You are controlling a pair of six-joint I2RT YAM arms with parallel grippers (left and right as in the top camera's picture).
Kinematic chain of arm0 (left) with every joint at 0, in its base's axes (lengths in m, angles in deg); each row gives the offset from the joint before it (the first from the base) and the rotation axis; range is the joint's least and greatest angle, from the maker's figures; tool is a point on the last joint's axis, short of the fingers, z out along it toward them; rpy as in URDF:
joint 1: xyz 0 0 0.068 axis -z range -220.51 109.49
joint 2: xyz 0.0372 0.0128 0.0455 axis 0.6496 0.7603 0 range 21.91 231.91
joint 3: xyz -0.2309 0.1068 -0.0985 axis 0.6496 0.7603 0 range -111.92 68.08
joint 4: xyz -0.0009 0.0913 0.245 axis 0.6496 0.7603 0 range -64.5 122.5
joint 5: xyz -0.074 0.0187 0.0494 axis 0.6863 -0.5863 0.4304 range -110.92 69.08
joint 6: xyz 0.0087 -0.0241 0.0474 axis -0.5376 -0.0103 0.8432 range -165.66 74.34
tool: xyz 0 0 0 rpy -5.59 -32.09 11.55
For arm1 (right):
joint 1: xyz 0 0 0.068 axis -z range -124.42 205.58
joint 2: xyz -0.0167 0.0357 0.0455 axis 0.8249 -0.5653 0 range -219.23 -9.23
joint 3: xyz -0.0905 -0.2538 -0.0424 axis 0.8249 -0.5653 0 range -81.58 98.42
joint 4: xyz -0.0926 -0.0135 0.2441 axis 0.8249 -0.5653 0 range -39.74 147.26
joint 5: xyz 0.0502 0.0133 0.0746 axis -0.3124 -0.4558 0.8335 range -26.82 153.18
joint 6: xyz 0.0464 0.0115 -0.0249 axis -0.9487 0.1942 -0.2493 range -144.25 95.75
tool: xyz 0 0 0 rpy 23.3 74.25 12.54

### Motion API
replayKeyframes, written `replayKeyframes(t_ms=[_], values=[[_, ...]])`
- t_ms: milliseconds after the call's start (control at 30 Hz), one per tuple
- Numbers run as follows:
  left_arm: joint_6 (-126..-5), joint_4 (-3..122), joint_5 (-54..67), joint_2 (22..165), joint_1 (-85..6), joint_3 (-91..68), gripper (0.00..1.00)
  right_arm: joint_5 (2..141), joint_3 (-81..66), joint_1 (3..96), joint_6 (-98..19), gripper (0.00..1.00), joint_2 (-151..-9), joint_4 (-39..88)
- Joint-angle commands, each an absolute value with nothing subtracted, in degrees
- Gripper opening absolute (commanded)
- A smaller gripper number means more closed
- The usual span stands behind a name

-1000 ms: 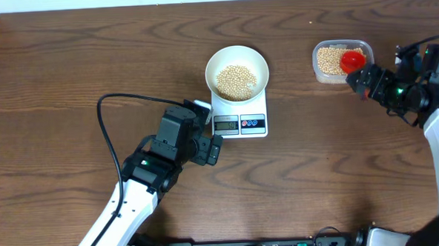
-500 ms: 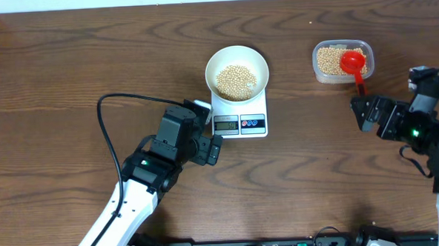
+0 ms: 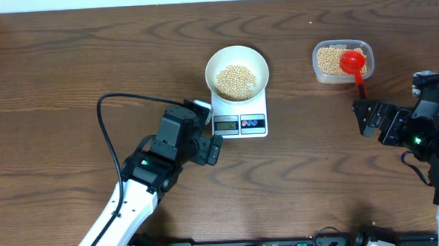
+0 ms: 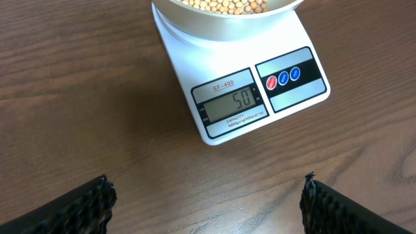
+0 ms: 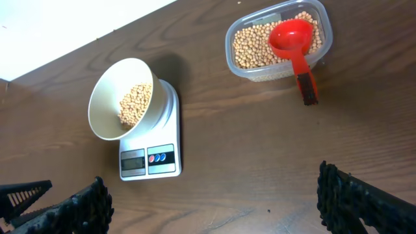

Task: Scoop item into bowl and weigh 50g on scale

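Observation:
The white bowl [image 3: 236,71] holds a heap of tan beans [image 3: 236,81] and stands on the white scale [image 3: 242,120]. In the left wrist view the scale's display [image 4: 227,103] reads 50. My left gripper [image 3: 214,148] is open and empty, just left of the scale's front; its fingertips [image 4: 88,205] hang over bare wood. My right gripper [image 3: 366,119] is open and empty at the right, below the clear tub [image 3: 341,61] of beans. A red scoop [image 3: 354,62] rests in the tub, its handle over the rim. Bowl [image 5: 120,101], scale [image 5: 149,159] and scoop [image 5: 292,40] also show in the right wrist view.
A black cable [image 3: 129,101] loops from my left arm across the wood at the left. The table's far edge [image 3: 214,0] runs along the top. The left arm's body [image 3: 151,174] lies at the lower left.
My right gripper has let go of the red scoop, left in the tub, and drawn back down and to the right. The left arm has not moved.

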State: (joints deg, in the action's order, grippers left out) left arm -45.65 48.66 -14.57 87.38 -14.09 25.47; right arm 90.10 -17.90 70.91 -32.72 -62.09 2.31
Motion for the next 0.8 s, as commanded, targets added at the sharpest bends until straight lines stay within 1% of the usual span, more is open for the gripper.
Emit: replayKeyframes(t_ms=[0, 233, 367, 533, 767], values=[[-45.48, 48.79, -14.02, 87.16, -14.03, 25.10, 0.93, 88.68, -17.20, 70.54, -31.84, 0.99, -61.72, 2.44], [-45.48, 48.79, -14.02, 87.16, -14.03, 25.10, 0.93, 83.52, -18.70, 69.97, -31.75, 0.99, -60.39, 4.45], [-45.48, 48.79, -14.02, 87.16, -14.03, 25.10, 0.93, 79.34, -21.68, 66.78, -27.80, 0.99, -56.02, 6.85], [-45.48, 48.79, -14.02, 87.16, -14.03, 25.10, 0.93, 77.62, -30.55, 63.00, -20.26, 0.99, -47.01, 15.03], [-45.48, 48.79, -14.02, 87.16, -14.03, 25.10, 0.93, 77.59, -46.22, 62.54, -16.13, 0.99, -35.56, 28.45]])
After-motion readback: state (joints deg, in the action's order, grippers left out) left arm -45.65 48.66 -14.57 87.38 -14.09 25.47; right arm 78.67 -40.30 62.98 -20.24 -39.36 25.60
